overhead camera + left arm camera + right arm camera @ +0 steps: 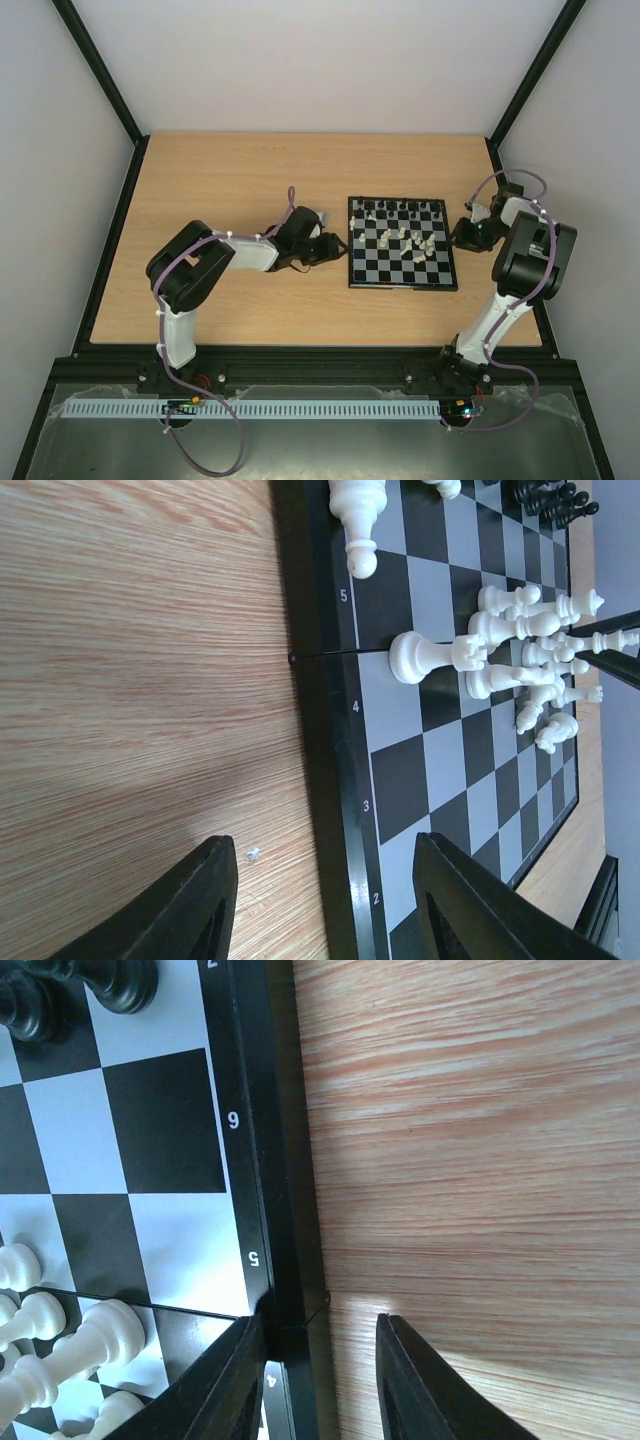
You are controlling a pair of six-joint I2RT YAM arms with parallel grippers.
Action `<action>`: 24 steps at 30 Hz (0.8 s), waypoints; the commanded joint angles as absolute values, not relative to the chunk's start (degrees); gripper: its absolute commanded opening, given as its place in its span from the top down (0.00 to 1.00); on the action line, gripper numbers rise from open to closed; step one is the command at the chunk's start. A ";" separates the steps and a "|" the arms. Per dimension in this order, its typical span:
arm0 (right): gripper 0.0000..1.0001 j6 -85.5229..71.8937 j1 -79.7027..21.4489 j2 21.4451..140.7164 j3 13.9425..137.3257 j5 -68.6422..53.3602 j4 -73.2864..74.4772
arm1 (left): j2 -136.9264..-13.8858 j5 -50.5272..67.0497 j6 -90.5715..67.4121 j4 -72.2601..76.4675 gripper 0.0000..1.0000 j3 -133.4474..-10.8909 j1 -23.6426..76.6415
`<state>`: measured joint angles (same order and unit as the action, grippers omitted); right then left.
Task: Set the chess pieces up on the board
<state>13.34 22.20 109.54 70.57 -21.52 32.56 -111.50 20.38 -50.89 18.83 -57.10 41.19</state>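
Note:
The board (400, 285) lies right of the table's middle. Black chess pieces (400, 208) line its far edge, also seen in the left wrist view (555, 498) and the right wrist view (110, 980). Cream-white chess pieces (420, 245) are bunched near the board's middle (520, 665) (70, 1350). My left gripper (335, 245) (325, 845) is open and straddles the board's left rim (340, 810), touching neither side. My right gripper (462, 235) (320, 1320) straddles the right rim (285, 1260). Its inner finger (235, 1380) meets the rim; the outer finger (410, 1380) stands apart over the table.
The wooden table (230, 180) stretches to the left of the board and behind it. A tiny white speck (253, 853) lies on the wood beside my left gripper's outer finger. Black frame posts and pale walls close in the table's sides.

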 commanded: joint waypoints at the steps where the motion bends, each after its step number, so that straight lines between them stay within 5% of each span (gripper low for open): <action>1: 0.68 15.84 22.31 111.84 69.26 -23.96 37.26 | -113.00 21.35 -51.68 19.70 0.49 -58.51 41.83; 24: 0.73 19.89 14.73 109.28 64.22 -24.96 37.04 | -111.08 19.29 -50.10 17.38 0.55 -55.56 41.89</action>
<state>18.90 17.45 108.79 67.31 -26.70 32.91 -112.49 19.94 -50.52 18.35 -57.12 41.58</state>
